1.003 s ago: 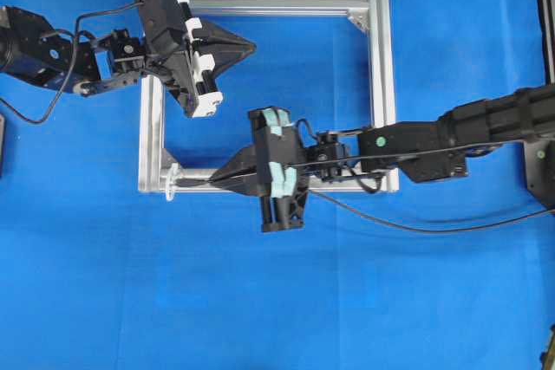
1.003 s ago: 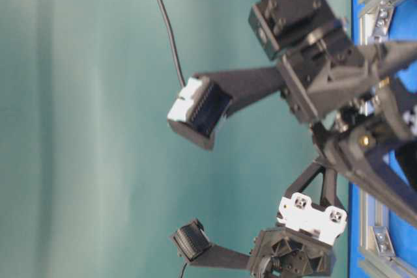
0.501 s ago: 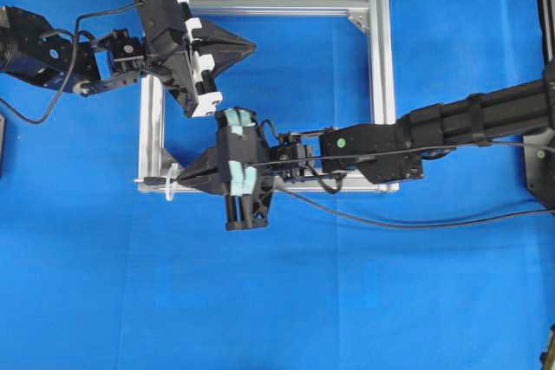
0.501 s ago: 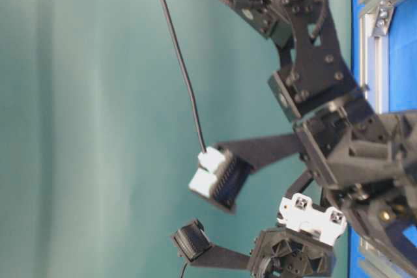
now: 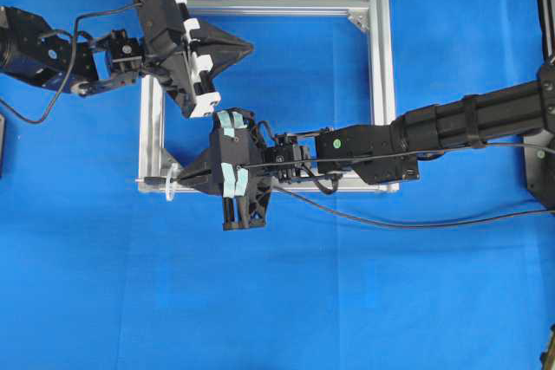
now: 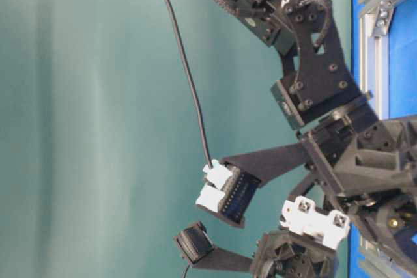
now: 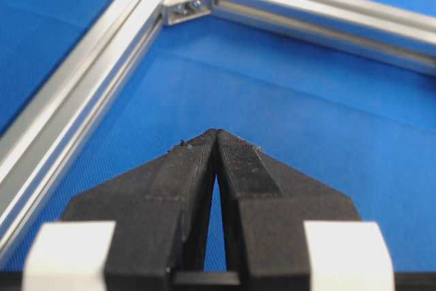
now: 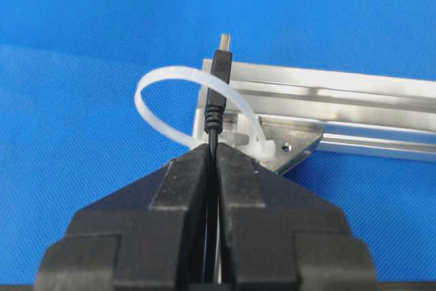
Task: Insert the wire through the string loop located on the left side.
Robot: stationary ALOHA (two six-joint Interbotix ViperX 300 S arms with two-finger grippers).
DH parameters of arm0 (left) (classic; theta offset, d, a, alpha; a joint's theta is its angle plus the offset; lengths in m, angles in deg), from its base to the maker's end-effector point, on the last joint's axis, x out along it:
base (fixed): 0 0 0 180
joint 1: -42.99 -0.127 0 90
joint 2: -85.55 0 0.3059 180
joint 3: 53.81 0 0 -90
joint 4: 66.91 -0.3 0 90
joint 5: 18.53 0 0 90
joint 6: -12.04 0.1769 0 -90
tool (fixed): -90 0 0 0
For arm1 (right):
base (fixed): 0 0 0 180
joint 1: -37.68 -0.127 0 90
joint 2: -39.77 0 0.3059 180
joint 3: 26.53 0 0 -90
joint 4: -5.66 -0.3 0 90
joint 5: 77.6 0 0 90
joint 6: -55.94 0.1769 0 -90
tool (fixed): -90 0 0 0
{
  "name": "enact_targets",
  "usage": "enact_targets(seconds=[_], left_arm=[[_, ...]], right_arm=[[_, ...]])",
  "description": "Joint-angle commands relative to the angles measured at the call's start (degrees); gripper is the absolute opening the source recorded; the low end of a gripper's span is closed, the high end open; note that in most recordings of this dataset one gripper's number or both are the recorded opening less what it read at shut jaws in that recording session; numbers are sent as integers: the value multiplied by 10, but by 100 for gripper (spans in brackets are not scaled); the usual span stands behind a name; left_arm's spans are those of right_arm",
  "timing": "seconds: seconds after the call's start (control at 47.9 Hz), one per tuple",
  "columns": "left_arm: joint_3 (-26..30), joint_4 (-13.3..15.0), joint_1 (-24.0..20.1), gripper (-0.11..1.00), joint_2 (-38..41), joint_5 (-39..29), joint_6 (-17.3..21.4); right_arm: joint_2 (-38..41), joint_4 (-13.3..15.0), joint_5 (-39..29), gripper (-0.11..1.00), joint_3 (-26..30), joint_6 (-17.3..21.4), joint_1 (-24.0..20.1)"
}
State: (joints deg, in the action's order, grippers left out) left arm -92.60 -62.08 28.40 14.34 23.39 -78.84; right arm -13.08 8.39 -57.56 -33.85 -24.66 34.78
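My right gripper (image 5: 187, 181) (image 8: 213, 148) is shut on the wire (image 5: 390, 224), a thin black cable, just behind its slim plug (image 8: 219, 80). It hangs at the near left corner of the square silver frame (image 5: 378, 84). The whitish string loop (image 5: 171, 185) (image 8: 155, 85) arches off that corner. The plug (image 5: 153, 181) reaches into the loop, and its metal tip stands past the band. My left gripper (image 5: 251, 43) (image 7: 216, 133) is shut on nothing and hovers inside the frame's far left corner.
The frame's rails (image 7: 82, 93) and a corner bracket (image 7: 187, 6) lie on a blue mat (image 5: 347, 301). The wire's slack trails right across the mat in front of the frame. The frame's rail (image 6: 373, 63) also shows at table level.
My right gripper has moved left along the frame's near rail with the wire. The plug now reaches the string loop at the corner. The left gripper has stayed put.
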Motion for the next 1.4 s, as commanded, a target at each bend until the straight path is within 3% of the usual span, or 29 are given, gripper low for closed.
enact_targets(seconds=[0.0,0.585,0.836,1.065,1.17,1.379], left_arm=[[-10,-1,1,0,-26,4,2],[-215,-1,32,0,-221,18,-15],[-266,-1,40,0,-319,-30,-27],[-279,-1,43,0,-370,-80,-32],[-279,-4,69,0,-376,-91,-36],[-284,-4,162,0,-389,-91,-37]], right_arm=[[-13,-1,3,0,13,1,2],[-13,-1,4,0,12,1,2],[-13,-2,4,0,11,1,3],[-12,-1,5,0,12,1,2],[-13,-1,5,0,12,1,2],[-13,-2,4,0,11,1,2]])
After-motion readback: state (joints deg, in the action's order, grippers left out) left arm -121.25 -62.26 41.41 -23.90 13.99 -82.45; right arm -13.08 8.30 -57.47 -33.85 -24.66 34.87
